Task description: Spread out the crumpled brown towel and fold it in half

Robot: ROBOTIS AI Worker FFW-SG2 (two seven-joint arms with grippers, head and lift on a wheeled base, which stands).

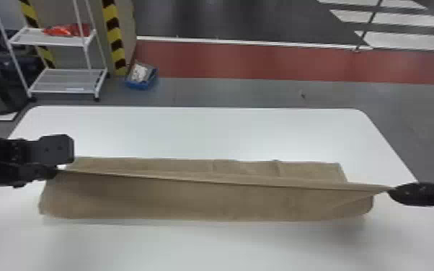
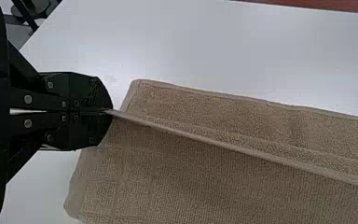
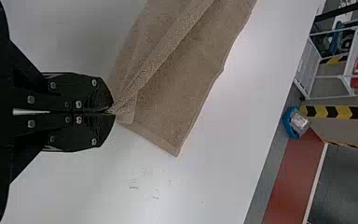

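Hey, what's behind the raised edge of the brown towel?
Behind the raised edge, a strip of the brown towel shows, with the white table beyond. Whatever the held-up part overhangs is covered.

Towel (image 1: pixel 205 203): plain brown, the hem (image 2: pixel 261 155) a lighter tan
Left gripper (image 1: pixel 57 170): black, dotted with grey screws (image 2: pixel 28 99)
Right gripper (image 1: pixel 389 191): black, the same grey dots
Table (image 1: pixel 191 133): plain white
Rack (image 1: pixel 70 81): white
Bundle (image 1: pixel 68 30): bright red
Post (image 1: pixel 113 36): yellow and black stripes
Bin (image 1: pixel 138 85): blue
Floor (image 1: pixel 234 94): grey
Floor band (image 1: pixel 263 65): brick red
Floor line (image 1: pixel 227 41): white
Floor stripes (image 1: pixel 393 18): white on dark grey
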